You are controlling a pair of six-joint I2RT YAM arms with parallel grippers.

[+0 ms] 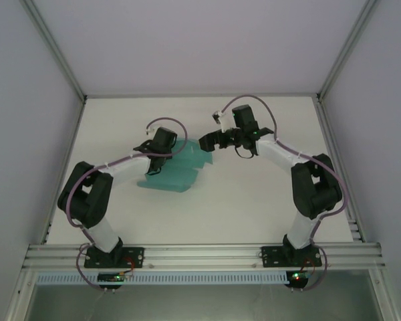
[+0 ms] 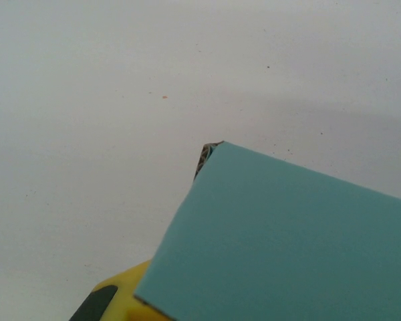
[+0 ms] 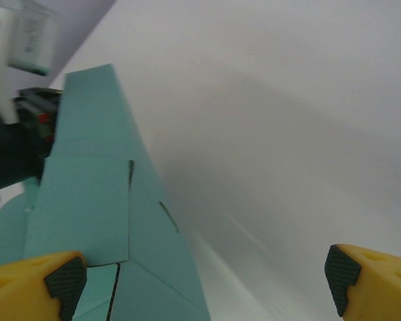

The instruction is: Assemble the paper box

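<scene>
While the paper box [image 1: 170,170] sits mid-table, partly raised, the left gripper [image 1: 162,143] is clenched on its left edge.

Left wrist: the card hides the pinch, and a thin hold may slip.

Right wrist: the right gripper [image 3: 204,274] is spread wide with a flap edge between its jaws. Closing off-crease could buckle the flap.

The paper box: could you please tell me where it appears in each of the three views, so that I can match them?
Top external: the paper box lies left of centre on the white table.
Left wrist: the paper box is at the lower right, a plain teal panel close to the lens.
Right wrist: the paper box is on the left side, rising from the bottom edge.
Shared landmark: the white table around it.
</scene>
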